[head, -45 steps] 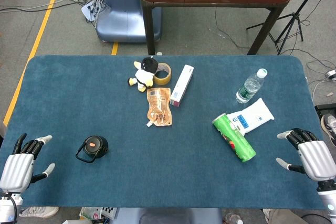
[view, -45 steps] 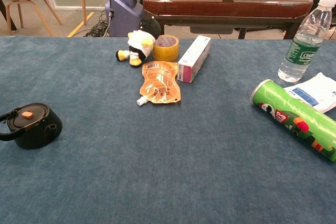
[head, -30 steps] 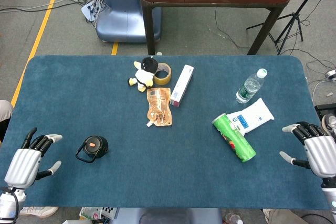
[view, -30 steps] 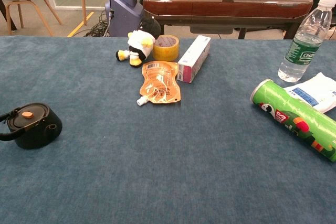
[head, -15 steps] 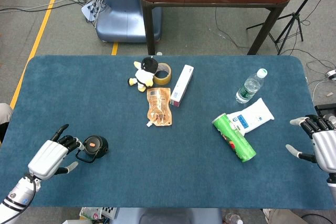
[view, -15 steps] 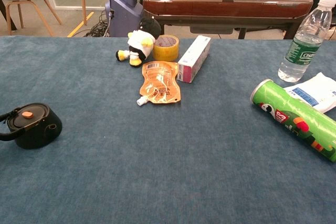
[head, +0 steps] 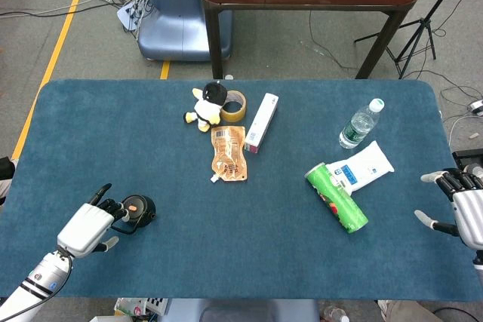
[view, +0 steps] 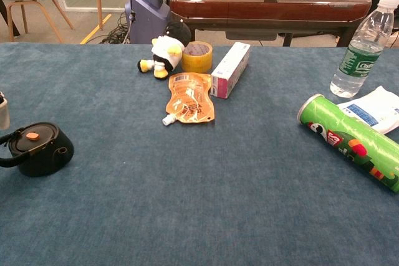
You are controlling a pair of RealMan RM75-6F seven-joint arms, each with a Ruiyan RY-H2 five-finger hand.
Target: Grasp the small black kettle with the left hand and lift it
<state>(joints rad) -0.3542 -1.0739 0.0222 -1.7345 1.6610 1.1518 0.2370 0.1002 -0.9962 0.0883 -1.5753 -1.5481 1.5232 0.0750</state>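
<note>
The small black kettle [head: 139,206], with an orange dot on its lid, stands upright near the table's front left. In the chest view the kettle [view: 38,147] shows its loop handle pointing left. My left hand [head: 89,228] hovers just left of the kettle, one finger pointing away and the others reaching over the handle side, holding nothing. Only a sliver of this hand [view: 3,111] shows at the chest view's left edge, above the kettle. My right hand [head: 466,205] is at the table's right edge, fingers spread and empty.
A plush penguin [head: 205,107], tape roll [head: 235,105], white box [head: 261,122] and orange pouch [head: 228,153] lie mid-table at the back. A green chips can [head: 336,197], white wipes pack [head: 364,167] and water bottle [head: 360,124] lie to the right.
My left hand has moved from the front left corner toward the kettle and now reaches over its handle side. My right hand has drifted right to the table edge. The kettle has not moved.
</note>
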